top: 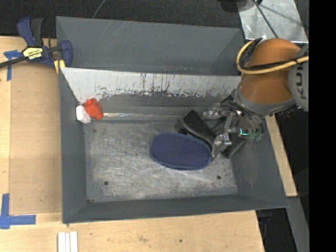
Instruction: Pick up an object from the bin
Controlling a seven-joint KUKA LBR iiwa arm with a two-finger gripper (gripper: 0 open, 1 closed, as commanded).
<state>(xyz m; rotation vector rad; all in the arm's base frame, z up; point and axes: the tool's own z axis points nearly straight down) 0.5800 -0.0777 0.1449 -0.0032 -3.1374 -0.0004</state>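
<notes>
A dark blue oval pad (180, 151) lies flat on the bin floor, right of the middle. A black piece (196, 125) juts up and back from its right end; whether it is joined to the pad I cannot tell. My gripper (227, 134) is low in the bin at the right, right up against the black piece and the pad's right end. Nothing can be made out in its grasp.
A small red block (93, 109) with a white lump (83, 114) beside it lies at the back left corner of the floor. The arm's orange cover hangs over the bin's right wall.
</notes>
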